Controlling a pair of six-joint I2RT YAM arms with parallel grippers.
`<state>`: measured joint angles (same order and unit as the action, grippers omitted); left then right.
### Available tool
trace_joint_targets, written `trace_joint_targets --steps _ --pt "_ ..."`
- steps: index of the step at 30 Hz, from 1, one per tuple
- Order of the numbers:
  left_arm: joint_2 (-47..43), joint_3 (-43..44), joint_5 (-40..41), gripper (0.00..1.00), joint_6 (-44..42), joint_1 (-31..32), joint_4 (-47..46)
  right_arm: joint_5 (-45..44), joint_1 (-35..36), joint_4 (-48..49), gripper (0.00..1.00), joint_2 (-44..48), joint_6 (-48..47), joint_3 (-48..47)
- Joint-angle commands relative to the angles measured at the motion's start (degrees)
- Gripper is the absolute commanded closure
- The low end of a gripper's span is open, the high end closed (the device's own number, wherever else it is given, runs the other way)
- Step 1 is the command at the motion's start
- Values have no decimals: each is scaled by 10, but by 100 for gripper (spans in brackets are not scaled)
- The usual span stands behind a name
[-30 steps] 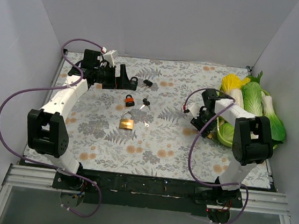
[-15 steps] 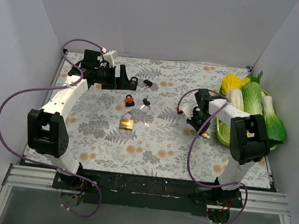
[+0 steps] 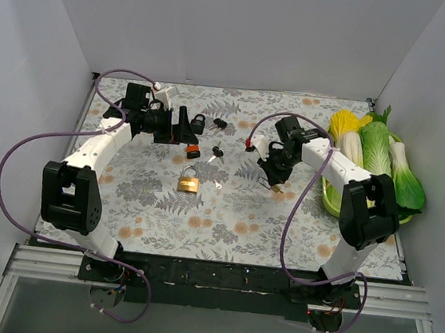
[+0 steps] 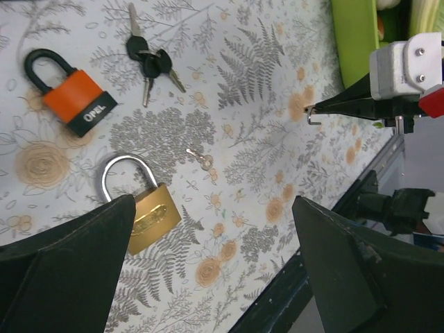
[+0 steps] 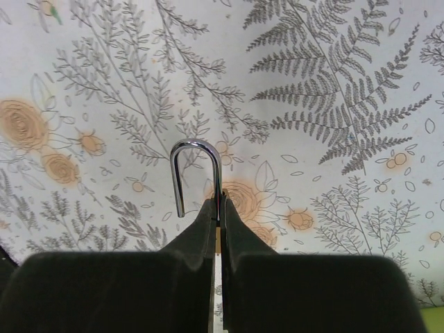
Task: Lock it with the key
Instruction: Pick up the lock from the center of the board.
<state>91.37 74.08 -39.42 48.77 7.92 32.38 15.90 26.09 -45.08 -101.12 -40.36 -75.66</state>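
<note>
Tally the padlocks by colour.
Orange padlock: 1
Brass padlock: 1
Black padlock: 1
Held padlock in the right gripper, body mostly hidden: 1
Total: 4

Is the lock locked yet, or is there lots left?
Not yet. Done: the right end effector is shut on a small padlock's shackle. In hand: the left end effector hovers open to the left of the black-headed keys and small silver key. Left: picking up a key and turning it in the lock.
</note>
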Motion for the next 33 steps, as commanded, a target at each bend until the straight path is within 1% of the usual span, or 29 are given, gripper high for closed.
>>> trace_joint_targets --steps 1,2,3,5,6,8,9,11,13,14,16,17,18,19,21,23,24,26,27,33 --pt "-18 -38 -100 2 19 -5 -37 67 12 -49 99 44 17 -45" --pt "-17 -47 -141 2 26 -5 -51 89 14 -55 99 45 21 -53" --pt "-20 -62 -169 4 38 -5 -88 104 15 -63 99 45 22 -63" --pt "-35 -118 -218 5 53 -4 -143 133 19 -83 99 45 30 -92" --pt "-59 -138 -227 5 61 -4 -209 144 19 -92 99 43 31 -104" --pt "-82 -185 -238 5 62 2 -266 165 21 -101 99 41 38 -129" --pt "-94 -192 -243 5 53 7 -301 169 22 -106 99 40 44 -135" --pt "-109 -197 -247 5 15 27 -307 184 26 -111 99 42 48 -150" --pt "-113 -195 -244 8 -4 43 -308 193 31 -109 99 46 54 -156" --pt "-115 -195 -237 8 -10 63 -309 201 33 -108 99 49 56 -157" --pt "-118 -196 -218 10 -11 82 -320 203 41 -102 99 55 63 -161" --pt "-120 -197 -206 11 -7 103 -321 203 44 -101 99 56 64 -164" --pt "-121 -200 -199 12 0 112 -354 200 48 -100 99 59 66 -167" --pt "-122 -202 -187 13 10 120 -368 194 55 -92 99 62 72 -166" --pt "-113 -203 -169 18 49 141 -400 178 68 -83 99 68 76 -168" --pt "-101 -206 -159 20 84 152 -438 164 75 -77 99 71 79 -169" --pt "-96 -206 -156 23 121 154 -449 160 81 -77 99 72 79 -172" --pt "-85 -204 -155 25 152 157 -472 152 85 -76 99 75 82 -173" --pt "-75 -203 -158 28 179 157 -479 149 89 -73 99 76 83 -173" --pt "-54 -213 -132 39 228 163 -474 93 103 -43 99 87 95 -166"
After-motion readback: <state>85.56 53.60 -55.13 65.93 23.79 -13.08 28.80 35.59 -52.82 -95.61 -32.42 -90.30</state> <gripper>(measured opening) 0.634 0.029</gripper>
